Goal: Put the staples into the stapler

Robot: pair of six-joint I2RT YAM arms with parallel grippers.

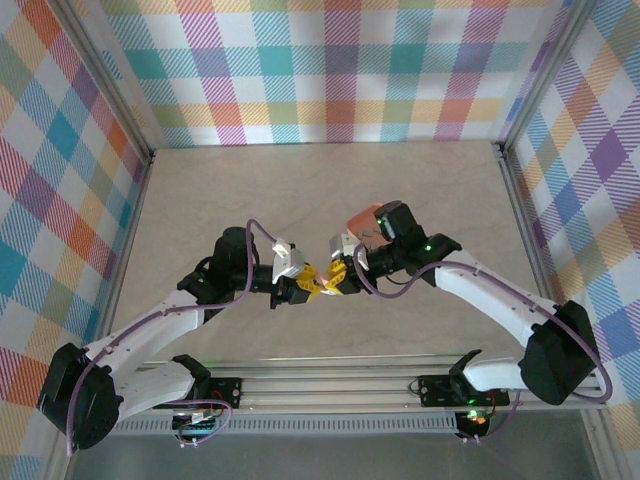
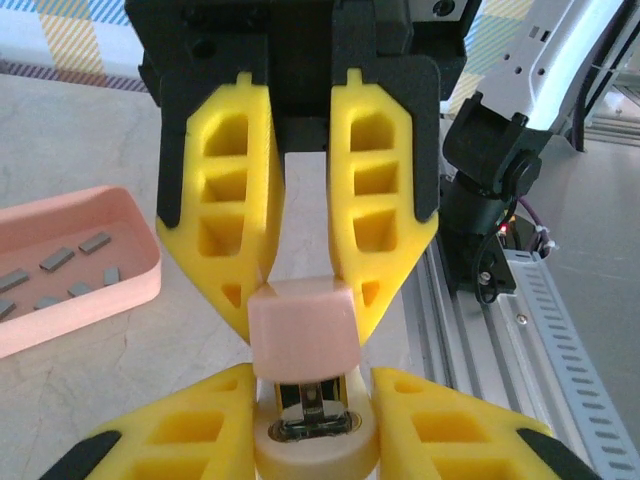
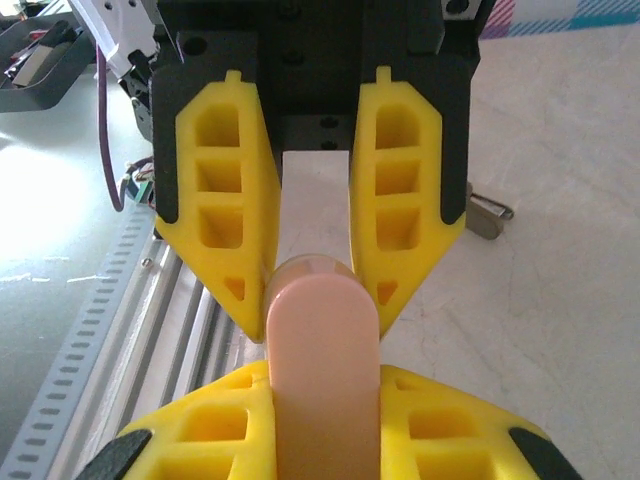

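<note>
Near edge: both arm bases sat on the alu rail (image 1: 330, 385), L arm coming in from the left, R arm from the right, wrists meeting over mid-table (image 1: 300, 190).

There L gripper (image 1: 303, 289) & R gripper (image 1: 337, 283) faced each other tip to tip, w/ the stapler (image 2: 302, 335) btwn them. It cleared the surface.

L wrist view: R fingers (image 2: 258, 260) were clenched on the pale pink end of the stapler, one pad each side, both touching. Past that end the silvery metal part (image 2: 315, 415) showed inside the cream-white body, and L fingers (image 2: 225, 385) flanked that cream section on both sides.

R wrist view: the same R fingers pressed the pink body from both sides, so R was grasping the stapler too. The pink top ran lengthwise toward the cam.

In R wrist view, a small grey metal piece (image 3: 490, 212) lay on the table just right of the fingers. Couldn't tell what it was.

Farther out: orange-pink tray (image 2: 120, 290) rested flat on the table. In top view it sat just beyond R wrist, partly hidden by it. The staples (image 2: 57, 260), several short grey strips, lay loose in the tray, apart from one another, well apart from the stapler.

Far end: plaid walls (image 1: 330, 70) closed in the table at the back & sides.
</note>
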